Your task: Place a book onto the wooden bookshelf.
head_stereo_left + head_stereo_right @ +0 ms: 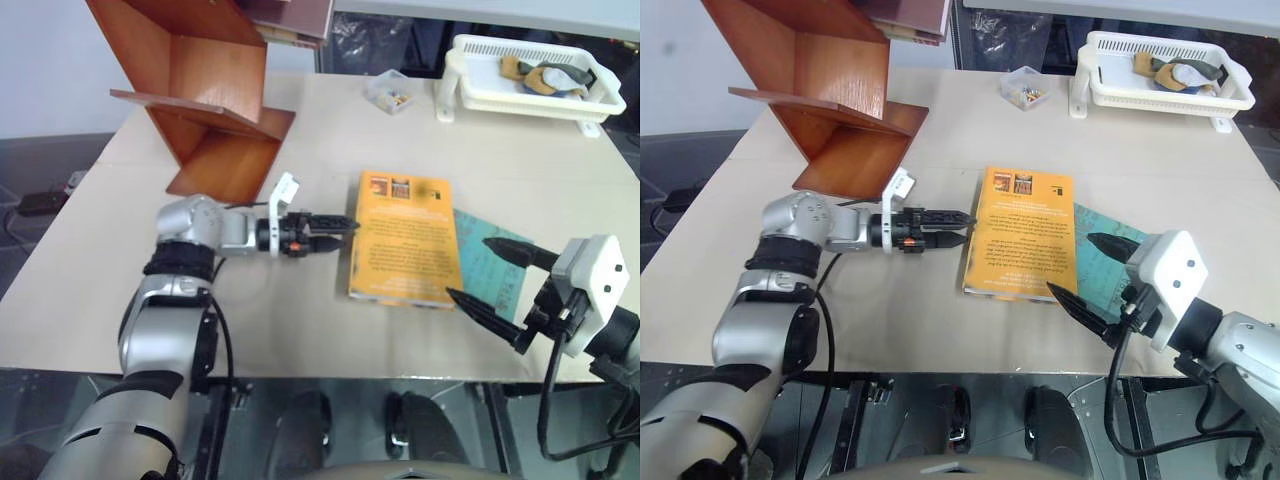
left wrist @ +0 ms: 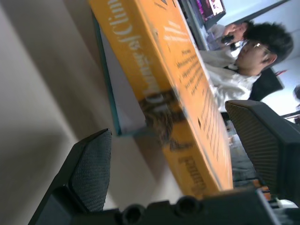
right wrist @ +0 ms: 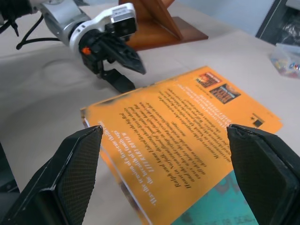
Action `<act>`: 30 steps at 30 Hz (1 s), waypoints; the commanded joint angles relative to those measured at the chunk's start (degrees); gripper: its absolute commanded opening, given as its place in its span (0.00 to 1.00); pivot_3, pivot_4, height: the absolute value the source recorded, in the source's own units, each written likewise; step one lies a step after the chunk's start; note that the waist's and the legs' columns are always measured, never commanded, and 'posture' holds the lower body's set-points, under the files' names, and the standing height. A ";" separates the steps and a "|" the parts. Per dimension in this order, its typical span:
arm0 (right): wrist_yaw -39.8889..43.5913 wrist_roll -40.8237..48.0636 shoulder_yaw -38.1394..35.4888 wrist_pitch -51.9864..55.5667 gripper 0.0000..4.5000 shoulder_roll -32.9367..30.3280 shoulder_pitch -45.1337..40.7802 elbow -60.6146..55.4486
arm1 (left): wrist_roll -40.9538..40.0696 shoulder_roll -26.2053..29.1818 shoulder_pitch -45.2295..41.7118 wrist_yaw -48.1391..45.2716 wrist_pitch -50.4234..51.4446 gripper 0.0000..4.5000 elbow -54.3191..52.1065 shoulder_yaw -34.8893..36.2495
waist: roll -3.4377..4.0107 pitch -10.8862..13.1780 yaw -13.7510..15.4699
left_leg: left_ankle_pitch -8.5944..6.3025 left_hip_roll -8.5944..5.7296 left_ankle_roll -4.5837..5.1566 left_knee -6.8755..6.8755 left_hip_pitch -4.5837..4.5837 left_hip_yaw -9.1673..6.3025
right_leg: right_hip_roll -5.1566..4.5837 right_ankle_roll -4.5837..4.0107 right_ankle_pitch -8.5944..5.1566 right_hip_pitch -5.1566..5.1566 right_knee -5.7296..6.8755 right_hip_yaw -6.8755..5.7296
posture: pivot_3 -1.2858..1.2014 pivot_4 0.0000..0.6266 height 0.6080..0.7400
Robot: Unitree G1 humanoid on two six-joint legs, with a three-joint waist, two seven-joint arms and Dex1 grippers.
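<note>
Book (image 1: 404, 238) lies flat mid-table, overlapping a teal book (image 1: 492, 260), well apart from the shelf (image 1: 200, 90) at the far left corner. Left gripper (image 1: 335, 228), fingers apart, is level at the book's left edge. Right gripper (image 1: 505, 285), fingers wide apart, is near its right corner, holding nothing.

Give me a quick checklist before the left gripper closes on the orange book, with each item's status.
1. Left gripper open: ok.
2. It is lined up at the spine edge of the orange book: ok.
3. Its fingers straddle the spine: cannot tell.
4. Right gripper open and off the book: ok.
5. Book lying flat on the table, partly overlapping the teal book: ok.
6. Free board on the wooden bookshelf: ok.
</note>
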 commanded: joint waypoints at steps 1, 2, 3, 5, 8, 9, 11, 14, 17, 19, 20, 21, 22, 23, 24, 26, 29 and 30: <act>-2.45 0.42 -0.13 -2.43 0.97 -1.31 0.46 -1.74 | 0.78 -0.98 -2.46 -1.40 0.46 1.00 2.79 1.52 | -0.02 0.02 -0.14 | 0.00 -0.01 0.00 0.00 -0.03 0.00 | 0.00 0.03 0.02 -0.05 0.02 0.01 | 0.52 0.24 1.00; -3.06 0.56 0.06 -2.75 0.97 -1.46 0.65 -1.74 | 1.06 -1.62 -2.95 -1.37 -0.04 1.00 4.10 2.10 | -0.02 0.02 -0.14 | 0.00 0.00 0.00 0.00 -0.03 0.00 | 0.02 0.05 0.03 -0.08 0.06 0.02 | 0.52 0.24 1.00; -3.87 0.58 0.53 -3.01 0.97 -1.65 0.70 -1.74 | 1.87 -2.60 -3.73 -1.64 -1.65 1.00 6.17 2.21 | -0.02 0.02 -0.09 | 0.00 0.00 0.00 0.00 -0.02 -0.01 | 0.02 0.05 0.02 -0.08 0.09 0.01 | 0.52 0.24 1.00; -4.90 0.45 1.20 -3.18 0.97 -1.98 0.59 -1.74 | 2.85 -3.81 -4.92 -2.50 -3.91 1.00 9.00 2.41 | -0.04 0.01 0.10 | 0.00 0.00 0.00 0.01 -0.02 -0.03 | 0.01 0.07 0.01 -0.08 0.10 0.00 | 0.52 0.24 1.00; -6.08 0.54 1.73 -3.17 0.97 -2.47 0.30 -1.74 | 4.15 -4.51 -6.13 -4.54 -5.38 1.00 11.16 2.21 | -0.06 0.02 0.04 | 0.00 -0.02 0.01 0.07 -0.06 -0.06 | -0.03 0.00 -0.02 -0.05 0.08 -0.05 | 0.52 0.24 1.00; -6.47 0.71 1.81 -3.17 0.97 -2.61 0.24 -1.74 | 4.60 -4.66 -6.48 -5.29 -5.50 1.00 11.63 2.01 | -0.07 0.03 0.03 | 0.00 -0.03 0.01 0.07 -0.08 -0.06 | -0.03 0.00 0.00 -0.07 0.08 -0.05 | 0.52 0.24 1.00; -7.00 0.96 1.86 -3.19 0.97 -2.93 0.25 -1.74 | 5.46 -4.87 -6.95 -6.47 -5.62 1.00 12.34 1.80 | -0.07 0.03 0.00 | 0.00 -0.03 0.01 0.07 -0.08 -0.07 | -0.02 0.01 0.01 -0.07 0.08 -0.06 | 0.52 0.24 1.00; -7.60 1.45 1.77 -3.26 0.98 -3.41 0.41 -1.74 | 6.54 -5.06 -7.32 -7.57 -5.96 0.91 13.30 1.96 | -0.07 0.03 -0.02 | 0.00 -0.02 0.01 0.07 -0.07 -0.08 | -0.01 0.03 0.02 -0.07 0.09 -0.06 | 0.52 0.24 1.00; -8.09 2.14 1.47 -3.36 0.98 -3.87 0.56 -1.74 | 7.44 -5.00 -7.45 -8.51 -5.99 0.65 13.75 2.18 | -0.07 0.03 -0.01 | 0.00 -0.02 0.01 0.07 -0.07 -0.08 | -0.02 0.02 0.02 -0.07 0.10 -0.06 | 0.52 0.24 1.00; -8.32 2.50 1.23 -3.29 0.98 -4.09 0.64 -1.74 | 7.96 -4.93 -7.53 -8.97 -5.96 0.46 13.98 2.32 | -0.07 0.03 0.00 | 0.00 -0.02 0.01 0.07 -0.07 -0.09 | -0.02 0.02 0.02 -0.07 0.10 -0.06 | 0.52 0.24 1.00; -8.36 2.63 1.07 -3.35 0.98 -4.22 0.81 -1.74 | 8.14 -4.89 -7.52 -9.13 -5.84 0.32 13.98 2.42 | -0.07 0.03 0.00 | 0.00 -0.02 0.01 0.07 -0.08 -0.09 | -0.02 0.03 0.02 -0.07 0.10 -0.06 | 0.52 0.24 1.00; -8.39 2.76 0.89 -3.49 0.98 -4.38 1.05 -1.74 | 8.22 -4.83 -7.47 -9.18 -5.66 0.27 13.93 2.61 | -0.07 0.03 0.00 | 0.00 -0.02 0.01 0.07 -0.08 -0.09 | -0.02 0.03 0.02 -0.07 0.10 -0.07 | 0.52 0.24 1.00; -8.43 2.86 0.78 -3.55 0.98 -4.48 1.20 -1.74 | 8.23 -4.75 -7.48 -9.11 -5.60 0.18 14.01 2.93 | -0.07 0.03 -0.01 | 0.00 -0.02 0.01 0.07 -0.08 -0.09 | -0.02 0.05 0.03 -0.07 0.10 -0.06 | 0.52 0.24 1.00; -8.54 2.95 0.75 -3.56 0.98 -4.55 1.25 -1.74 | 8.14 -4.63 -7.56 -8.94 -5.51 0.11 14.22 3.48 | -0.07 0.03 -0.01 | 0.00 -0.02 0.01 0.07 -0.08 -0.09 | -0.02 0.05 0.03 -0.07 0.10 -0.06 | 0.52 0.24 1.00; -8.62 3.08 0.67 -3.62 0.98 -4.66 1.36 -1.74 | 8.06 -4.42 -7.68 -8.77 -5.22 0.07 14.23 3.98 | -0.07 0.03 -0.01 | 0.00 -0.02 0.01 0.07 -0.08 -0.09 | -0.02 0.05 0.04 -0.07 0.10 -0.06 | 0.52 0.24 1.00; -8.74 3.30 0.63 -3.63 0.98 -4.79 1.43 -1.74 | 7.83 -3.69 -7.84 -8.59 -4.29 0.07 13.77 5.13 | -0.07 0.03 -0.02 | 0.00 -0.02 0.01 0.08 -0.07 -0.09 | -0.02 0.05 0.04 -0.07 0.11 -0.06 | 0.52 0.24 1.00; -8.63 3.28 0.73 -3.52 0.98 -4.84 1.38 -1.71 | 7.33 -2.04 -7.93 -7.97 -2.90 0.07 12.89 7.21 | -0.07 0.03 -0.13 | 0.00 -0.02 0.01 0.07 -0.07 -0.09 | -0.01 0.05 0.03 -0.07 0.12 -0.06 | 0.52 0.24 1.00; -8.63 3.22 0.90 -3.50 0.98 -4.82 1.21 -1.60 | 7.12 -1.61 -8.13 -7.33 -2.39 0.07 12.66 8.26 | -0.07 0.03 -0.11 | 0.00 -0.02 0.01 0.07 -0.07 -0.09 | -0.01 0.06 0.03 -0.07 0.12 -0.06 | 0.52 0.24 1.00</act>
